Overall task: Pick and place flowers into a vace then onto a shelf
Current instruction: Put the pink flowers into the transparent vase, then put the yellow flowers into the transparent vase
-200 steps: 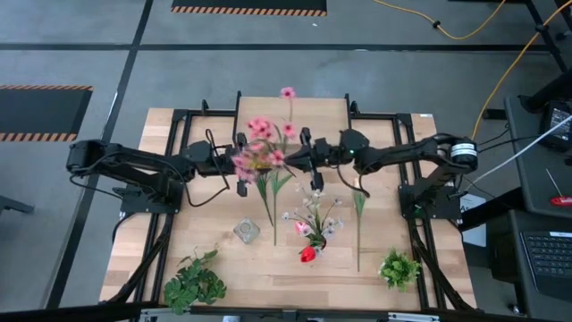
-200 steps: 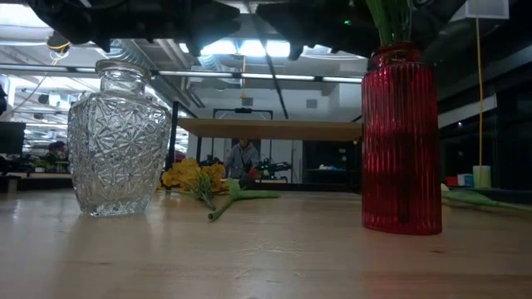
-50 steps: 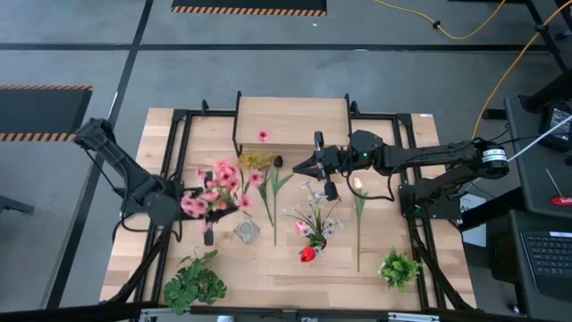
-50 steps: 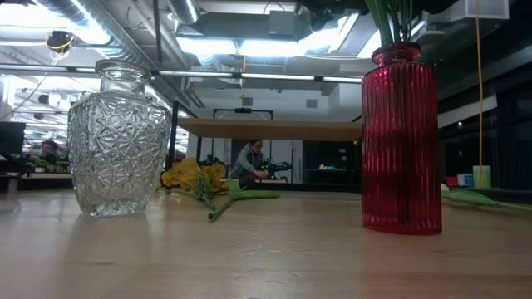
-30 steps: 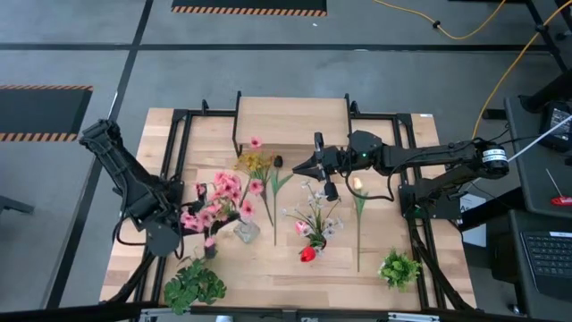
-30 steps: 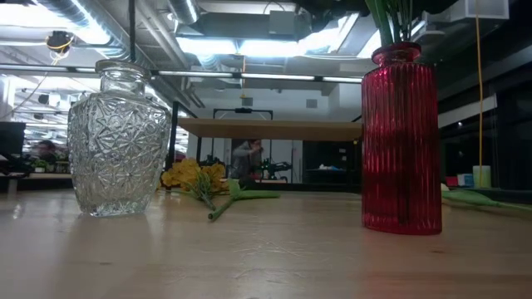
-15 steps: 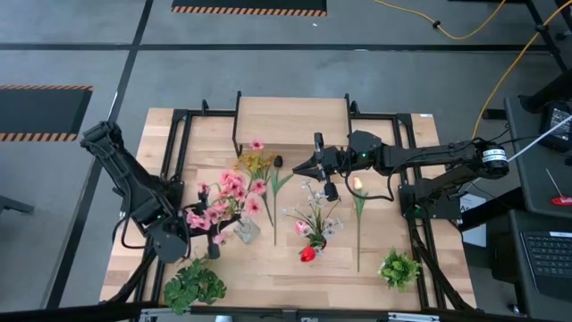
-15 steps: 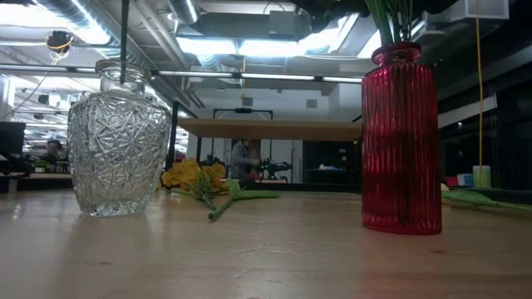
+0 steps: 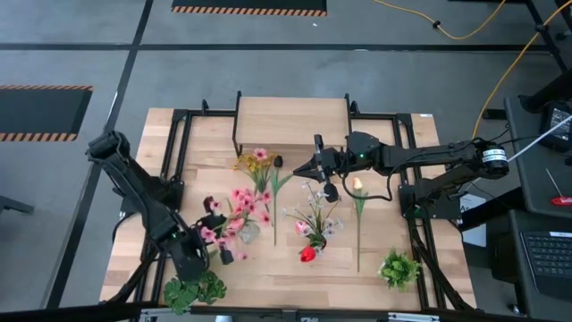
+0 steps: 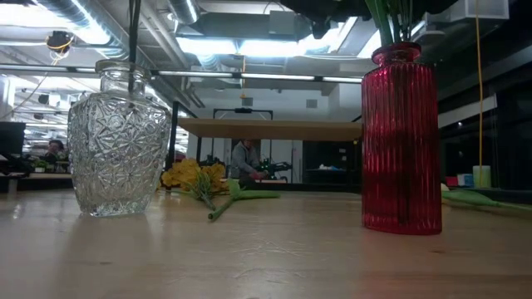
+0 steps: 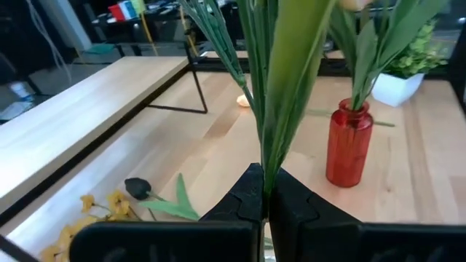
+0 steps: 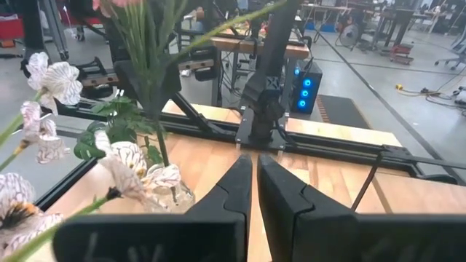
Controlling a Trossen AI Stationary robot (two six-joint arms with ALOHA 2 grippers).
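My left gripper point(image 9: 225, 234) is shut on a bunch of pink flowers point(image 9: 239, 207) beside the clear glass vase point(image 9: 248, 232). In the low view a thin stem point(image 10: 133, 33) comes down to the mouth of that vase point(image 10: 119, 141). My right gripper point(image 9: 302, 166) is shut and empty, above the table in front of the shelf point(image 9: 290, 121). A red vase point(image 9: 308, 253) holds white flowers point(image 9: 313, 213). Yellow flowers point(image 9: 253, 163), a dark one and a peach one point(image 9: 357, 184) lie on the table. My left gripper pinches the bunch's green stems point(image 11: 265, 164) between its two fingers point(image 11: 246, 200), several stems and a leaf together. The stems rise from the fingers, with the blossoms above and toward the table's right. The bunch is clear of the table; its lower end is hidden below the fingers.
Two leafy green plants stand at the near edge, left point(image 9: 192, 291) and right point(image 9: 399, 268). The red vase point(image 10: 401, 137) stands right of the glass vase. Black frame rails run along both table sides. A person shows in the room beyond point(image 10: 245, 159).
My left gripper has gone toward the table's near edge and a little left, carrying the pink bunch to the glass vase; the blossoms now stand over it. In the low view the thin stem has come down to the vase's mouth.
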